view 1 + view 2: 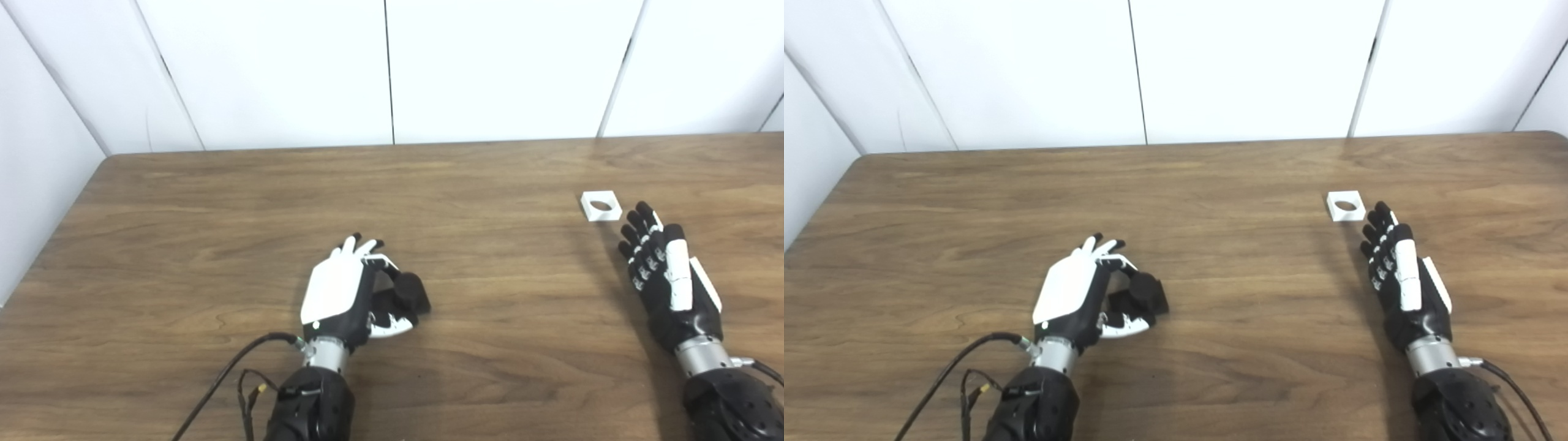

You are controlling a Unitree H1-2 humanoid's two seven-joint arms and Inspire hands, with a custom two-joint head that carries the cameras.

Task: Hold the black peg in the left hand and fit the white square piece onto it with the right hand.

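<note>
Left hand [343, 294] curls around the black peg [409, 293]; right hand [664, 275] lies wide, empty, white square piece [601, 206] at its eleven o'clock.

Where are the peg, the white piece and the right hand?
peg [409, 289]: left eye view, on its black rounded top.
white piece [587, 209]: left eye view, on its left rim beside the hole.
right hand [1399, 278]: right eye view, on the palm.

Bright, even overhead light; soft shadows, slight softness, washed-out white walls [490, 67].
</note>
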